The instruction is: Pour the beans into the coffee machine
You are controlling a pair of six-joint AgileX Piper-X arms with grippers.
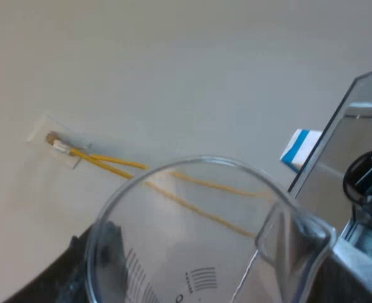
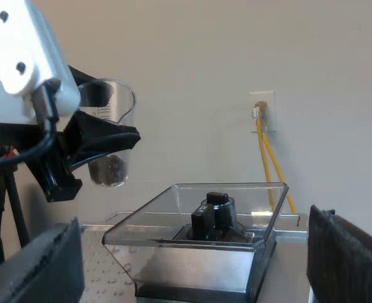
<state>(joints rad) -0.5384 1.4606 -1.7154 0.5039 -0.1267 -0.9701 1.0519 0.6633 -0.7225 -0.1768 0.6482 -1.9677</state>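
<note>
My left gripper (image 2: 102,142) clamps the measuring glass (image 2: 113,104), upright, long axis vertical, mouth up, beans (image 2: 107,169) at its bottom (scale marks printed, no digits I can read). My right gripper (image 2: 192,230) gapes wide and empty, the bean hopper (image 2: 154,218) just beyond, lower than the glass.

Your left wrist view sits right at the rim of the measuring glass (image 1: 192,252), close beside the bean hopper (image 1: 350,139), facing the wall socket (image 1: 53,140) behind it. Your right wrist view looks level at the bean hopper (image 2: 154,221) from nearby, toward that same wall. Both views share the bean hopper, the measuring glass (image 2: 113,104) and the wall socket (image 2: 262,107).
</note>
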